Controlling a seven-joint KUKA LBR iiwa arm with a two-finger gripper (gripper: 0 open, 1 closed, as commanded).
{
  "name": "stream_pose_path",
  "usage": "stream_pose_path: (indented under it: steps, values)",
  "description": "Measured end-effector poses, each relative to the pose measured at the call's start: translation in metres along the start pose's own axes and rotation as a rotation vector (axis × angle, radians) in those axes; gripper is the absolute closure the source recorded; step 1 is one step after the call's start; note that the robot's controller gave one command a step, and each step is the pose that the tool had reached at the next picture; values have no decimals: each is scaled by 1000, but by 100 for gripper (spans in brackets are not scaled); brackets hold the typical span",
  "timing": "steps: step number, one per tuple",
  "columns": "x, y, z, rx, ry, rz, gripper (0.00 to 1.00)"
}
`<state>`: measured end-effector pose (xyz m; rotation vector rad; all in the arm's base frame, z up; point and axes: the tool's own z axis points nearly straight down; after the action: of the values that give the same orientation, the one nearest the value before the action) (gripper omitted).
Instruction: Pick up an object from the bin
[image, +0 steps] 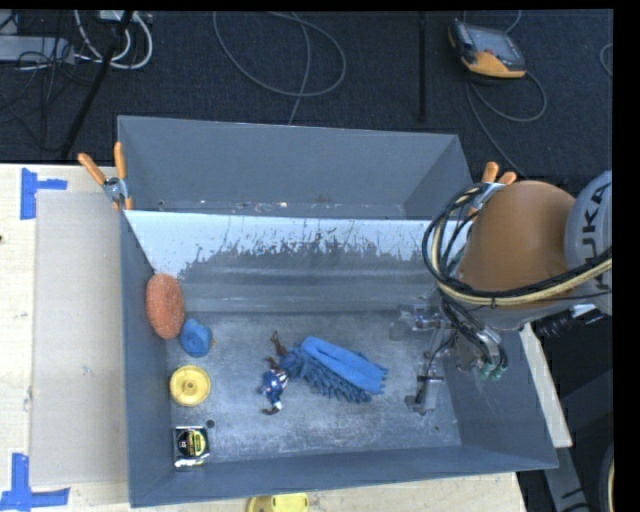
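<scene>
Jaws hanging low over bare floor at right side of bin (300, 190), close to right wall. I am not able to tell how wide they are standing; I am seeing nothing in them. Nearest thing: blue brush (342, 368), lying left of jaws, apart from them. Small blue figure (272, 385) just beside brush's left end. Risks I am judging: closing here catches nothing, or jaws are scraping wall; brush slipping if gripped on bristles.

Black letters "UK" on grey link of my arm (594, 212), rest cut off. Tape measure (191, 444) has a label, too small to read. No other txt legible.
</scene>
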<state>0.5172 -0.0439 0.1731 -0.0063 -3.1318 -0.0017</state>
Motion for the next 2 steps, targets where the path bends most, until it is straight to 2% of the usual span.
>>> stream_pose_path:
  steps: [1, 2]
  values:
    - [-2, 0, -4, 1, -9, -3, 100]
    - [-2, 0, -4, 1, -9, -4, 0]
